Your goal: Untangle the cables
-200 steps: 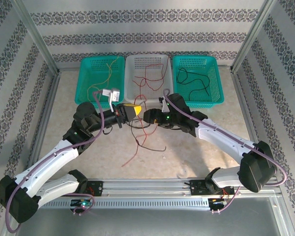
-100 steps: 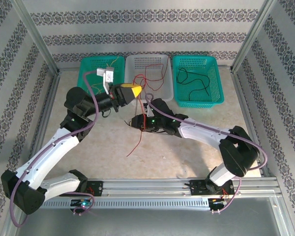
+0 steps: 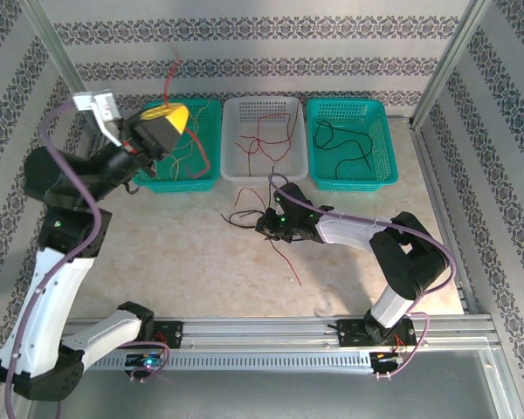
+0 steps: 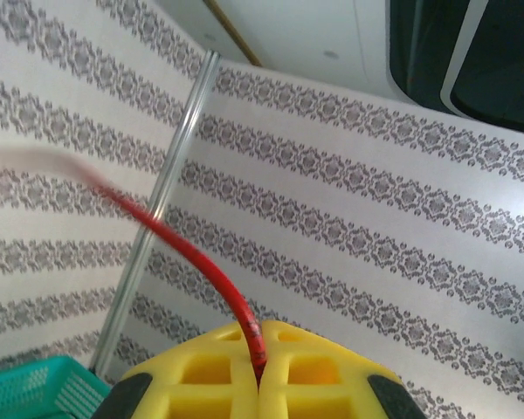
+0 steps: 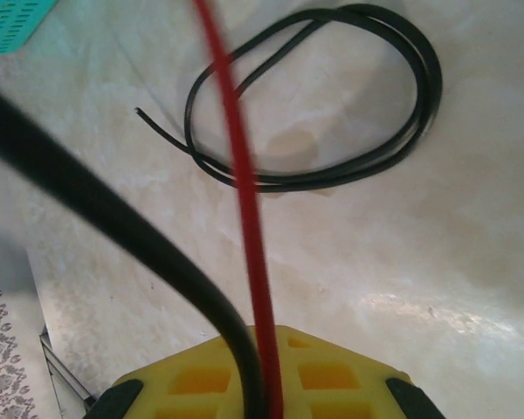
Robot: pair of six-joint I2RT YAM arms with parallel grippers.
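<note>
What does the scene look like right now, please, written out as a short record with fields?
left gripper: raised high, shut on a red cable
right gripper: low over the table, shut on black-and-red strands
left teal basket: yellow cables
white basket: red cables
right teal basket: black cables
loose on table: a black loop near the right gripper
</note>
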